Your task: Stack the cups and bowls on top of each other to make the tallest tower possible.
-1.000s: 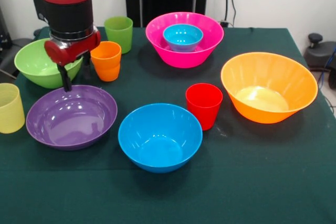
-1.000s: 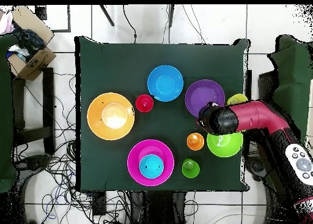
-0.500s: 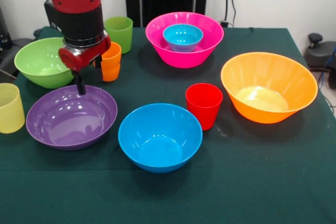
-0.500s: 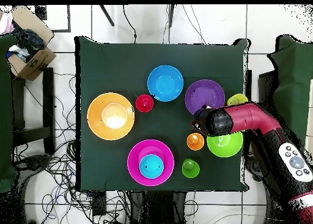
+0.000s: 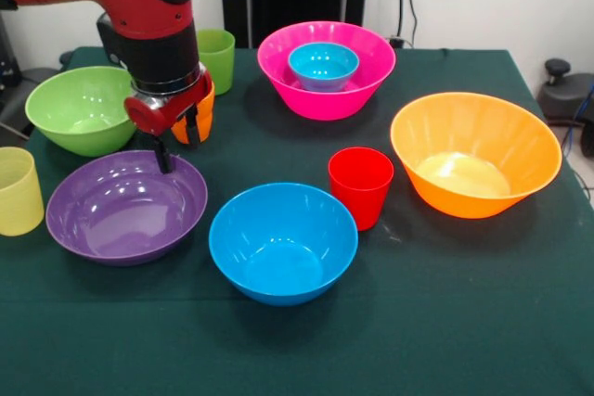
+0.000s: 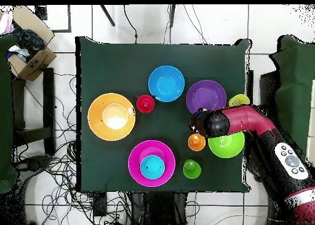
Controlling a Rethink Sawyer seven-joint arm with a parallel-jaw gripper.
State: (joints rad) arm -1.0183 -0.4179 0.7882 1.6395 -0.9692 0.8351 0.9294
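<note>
My gripper [image 5: 176, 144] hangs open and empty between the purple bowl's [image 5: 125, 206] far rim and the orange cup [image 5: 206, 107], which it partly hides. One finger is over the purple rim and the other is by the orange cup. Whether it touches the cup I cannot tell. The lime green bowl [image 5: 74, 108] and the pale yellow cup [image 5: 19, 190] are to the left. The green cup [image 5: 218, 55] stands behind. The small blue bowl [image 5: 323, 65] sits inside the pink bowl [image 5: 325, 99]. The large blue bowl [image 5: 283, 241], red cup [image 5: 360, 185] and orange bowl [image 5: 475, 150] stand apart.
In the overhead view the arm [image 6: 246, 121] reaches in from the right over the lime green bowl [image 6: 229, 146]. The orange cup [image 6: 196, 142] sits just below the gripper head. A cardboard box [image 6: 27, 53] and cables lie on the floor off the table.
My gripper has moved from beside the lime green bowl rightwards in the front view, along the purple bowl's far rim, up to the orange cup. No cup or bowl has moved.
</note>
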